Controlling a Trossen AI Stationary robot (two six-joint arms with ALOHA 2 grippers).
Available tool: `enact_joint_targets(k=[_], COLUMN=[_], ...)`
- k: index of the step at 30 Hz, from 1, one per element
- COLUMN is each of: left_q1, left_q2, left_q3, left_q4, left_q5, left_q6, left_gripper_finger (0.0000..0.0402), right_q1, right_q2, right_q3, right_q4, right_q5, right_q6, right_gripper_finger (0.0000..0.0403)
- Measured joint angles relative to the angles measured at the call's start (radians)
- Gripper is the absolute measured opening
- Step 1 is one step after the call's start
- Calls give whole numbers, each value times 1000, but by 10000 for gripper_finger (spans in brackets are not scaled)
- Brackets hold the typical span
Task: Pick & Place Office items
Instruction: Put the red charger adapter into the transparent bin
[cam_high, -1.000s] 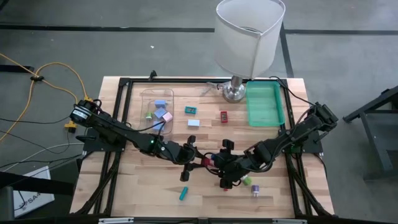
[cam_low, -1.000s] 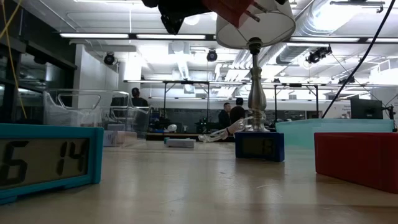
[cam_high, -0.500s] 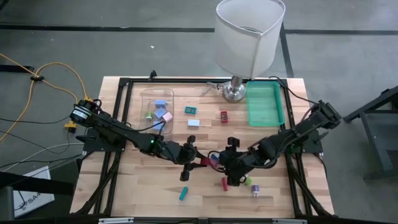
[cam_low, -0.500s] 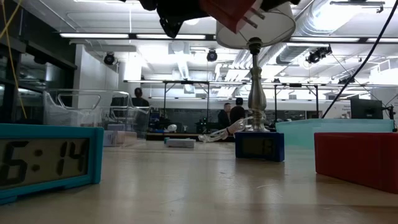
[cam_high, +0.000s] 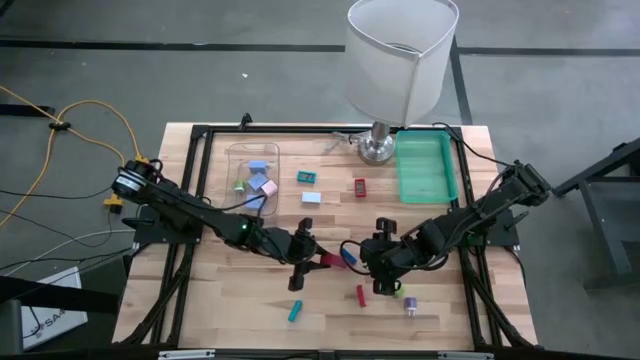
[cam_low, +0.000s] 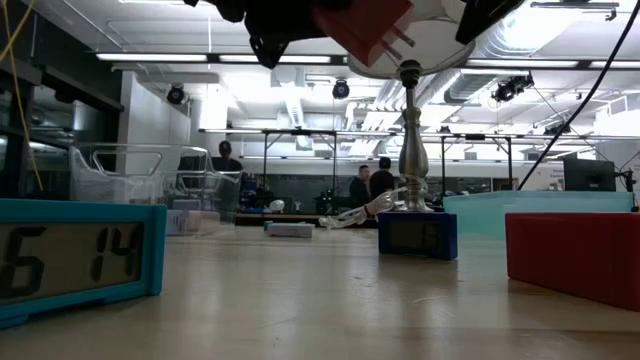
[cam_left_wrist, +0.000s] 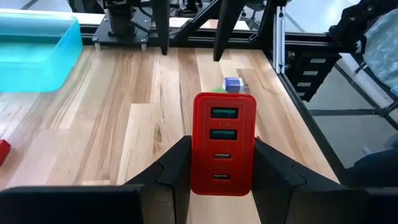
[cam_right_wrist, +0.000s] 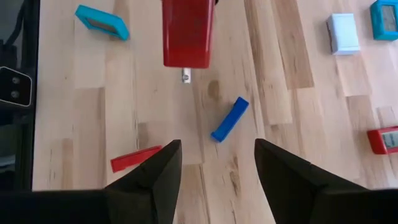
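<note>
Two dark fingers (cam_left_wrist: 171, 171) of the left gripper (cam_high: 308, 256) are clamped on a red charger block (cam_left_wrist: 223, 143), which sits upright between them with its port face toward the wrist camera; in the high view the block (cam_high: 328, 260) projects from the gripper tip above the middle of the desk (cam_high: 250, 290), and in the low view it hangs clear of the surface with its prongs exposed. The right gripper (cam_high: 384, 256) stands just beside that block, on the side toward the desk's right edge; its fingers (cam_right_wrist: 155, 177) are spread apart and hold nothing. In the right wrist view the red block lies beyond the spread fingers, not between them, and a dark blue piece (cam_right_wrist: 229, 119) and a flat red piece (cam_right_wrist: 135, 159) rest on the wood nearer the fingers. A teal piece (cam_high: 295, 312) lies near the front edge, and a green piece (cam_high: 397, 291) and a purple piece (cam_high: 411, 306) lie toward the front right. Farther back are a white block (cam_high: 312, 197), a small teal clock (cam_high: 307, 177) and a small red clock (cam_high: 360, 186). A clear bin (cam_high: 236, 158) at the back left holds several small pieces; a green tray (cam_high: 425, 190) stands at the back right, beside the lamp (cam_high: 398, 62).
</note>
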Motion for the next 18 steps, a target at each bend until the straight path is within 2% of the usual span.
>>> enact_joint_targets(k=[7,18], left_q1=[0,10], left_q2=[-52,-187], left_q3=[0,0], left_q4=[-34,-264], left_q5=[1,-4], left_q6=[0,11], left_gripper_finger=[120,120], right_q1=[0,0], right_q2=[0,0], right_q3=[0,0], right_q4=[9,76], right_q5=[-22,-53], right_q6=[-2,-1], right_gripper_finger=[189,189])
